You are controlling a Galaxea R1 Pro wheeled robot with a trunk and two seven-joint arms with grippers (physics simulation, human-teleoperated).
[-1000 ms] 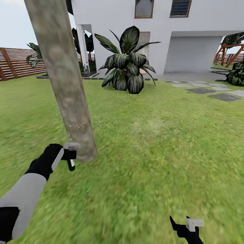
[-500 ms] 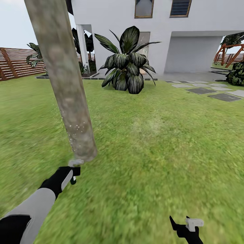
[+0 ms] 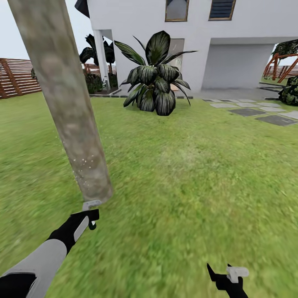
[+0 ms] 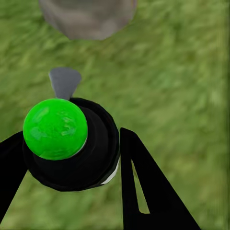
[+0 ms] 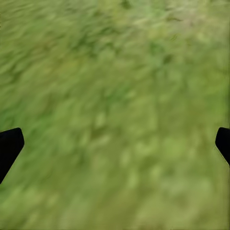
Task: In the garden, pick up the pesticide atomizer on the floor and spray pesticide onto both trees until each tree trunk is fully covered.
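The pesticide atomizer (image 4: pixel 55 128) has a black body, a bright green ball-shaped cap and a grey nozzle (image 3: pixel 91 204). My left gripper (image 3: pixel 92 216) is shut on it, low over the grass, with the nozzle just short of the foot of a tree trunk (image 3: pixel 70 107). The trunk is thick, mottled grey-tan, and leans up to the top left; its base (image 4: pixel 88 17) lies just beyond the nozzle. Pale pesticide specks (image 3: pixel 82 163) dot the lower trunk. My right gripper (image 3: pixel 223 274) hangs open over bare lawn at the lower right, its fingertips (image 5: pixel 9 146) wide apart.
A broad-leaved dark bush (image 3: pixel 155 76) stands mid-lawn before a white house (image 3: pixel 231 54). Grey stepping stones (image 3: pixel 275 119) lie at the right, and a brown slat fence (image 3: pixel 20 78) runs at the far left. Open grass spreads to the right of the trunk.
My left arm has dropped with the atomizer from beside the lower trunk to below its foot. The camera has shifted, so the trunk now sits further left in the picture. The right arm is unchanged.
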